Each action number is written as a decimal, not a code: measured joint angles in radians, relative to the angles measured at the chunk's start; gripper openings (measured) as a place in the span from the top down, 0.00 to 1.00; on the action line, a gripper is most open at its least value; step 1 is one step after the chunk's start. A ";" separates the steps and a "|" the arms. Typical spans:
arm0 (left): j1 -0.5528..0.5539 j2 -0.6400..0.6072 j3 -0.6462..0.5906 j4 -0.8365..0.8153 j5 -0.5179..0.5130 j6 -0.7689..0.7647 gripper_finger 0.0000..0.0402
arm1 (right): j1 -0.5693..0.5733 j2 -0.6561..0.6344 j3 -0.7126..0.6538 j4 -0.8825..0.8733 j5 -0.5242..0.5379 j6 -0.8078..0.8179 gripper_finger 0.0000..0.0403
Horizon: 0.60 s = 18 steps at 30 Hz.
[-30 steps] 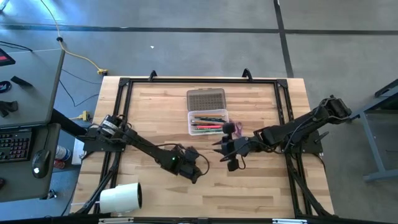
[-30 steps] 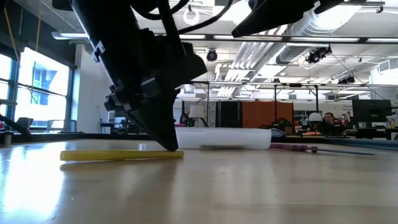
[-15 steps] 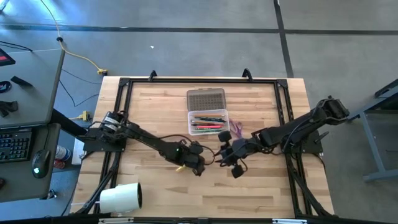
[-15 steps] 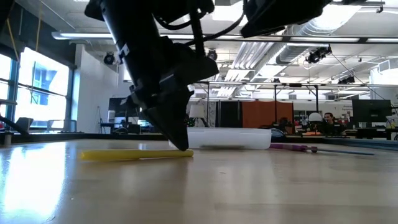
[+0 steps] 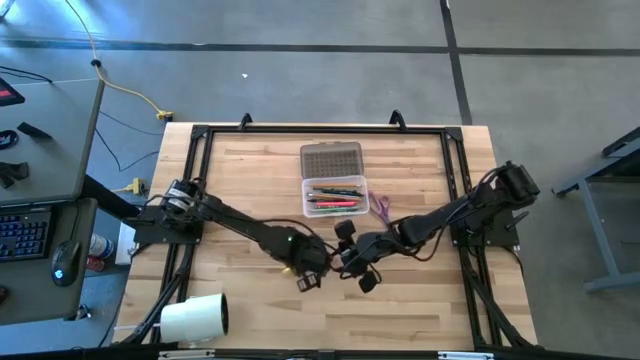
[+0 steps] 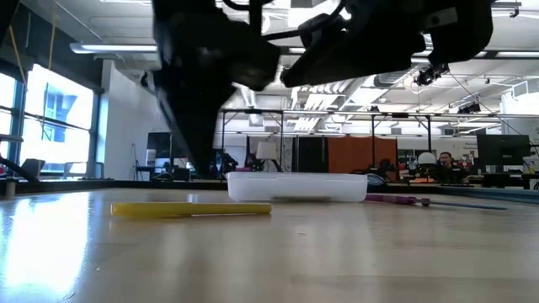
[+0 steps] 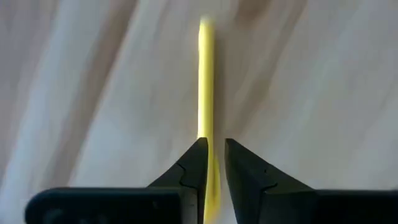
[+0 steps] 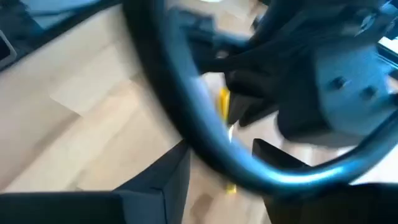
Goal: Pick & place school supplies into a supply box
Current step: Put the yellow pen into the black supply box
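Note:
A yellow pencil (image 6: 189, 209) lies flat on the table, in front of the clear supply box (image 5: 335, 196). The box holds several pens, and its ribbed lid (image 5: 331, 158) is folded open behind it. My left gripper (image 7: 216, 146) has a narrow gap between its fingers, and the pencil (image 7: 206, 81) lies in line with that gap. In the low view the gripper's dark body (image 6: 198, 126) stands above the pencil. My right gripper (image 8: 221, 149) is open and empty, close beside the left one (image 5: 345, 262). Purple-handled scissors (image 5: 383, 207) lie to the right of the box. My left gripper's fingers (image 7: 193, 165) stand on either side of the pencil's near part (image 7: 211, 186), slanting down from above and in line with it. I cannot tell whether they touch it. The pencil rests flat on the table.
A big white roll (image 5: 195, 318) lies at the near left corner. A black frame (image 5: 200, 135) runs round the table's edges. The left arm's cable loop (image 8: 180, 118) crosses the right wrist view. The two grippers are close together near the table's middle.
My left gripper has slid the yellow pencil a little toward the table's right edge. It has then risen off the pencil, which stays flat on the table. My right gripper has gone toward the table's left and near edges, close up to the left gripper.

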 joint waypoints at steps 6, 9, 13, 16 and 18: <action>-0.014 -0.002 0.154 -0.420 0.006 -0.106 0.83 | -0.028 0.040 0.000 0.078 -0.065 0.059 0.57; -0.051 -0.002 0.233 -0.633 -0.112 -0.128 0.86 | -0.044 0.069 0.000 0.106 -0.069 0.094 0.57; -0.125 -0.015 0.281 -0.704 -0.283 -0.229 0.89 | -0.062 0.119 0.000 0.148 -0.069 0.116 0.57; -0.193 -0.035 0.280 -0.713 -0.331 -0.230 0.91 | -0.072 0.163 0.000 0.189 -0.071 0.118 0.57; -0.240 -0.035 0.275 -0.714 -0.366 -0.271 0.92 | -0.073 0.194 0.000 0.207 -0.091 0.118 0.57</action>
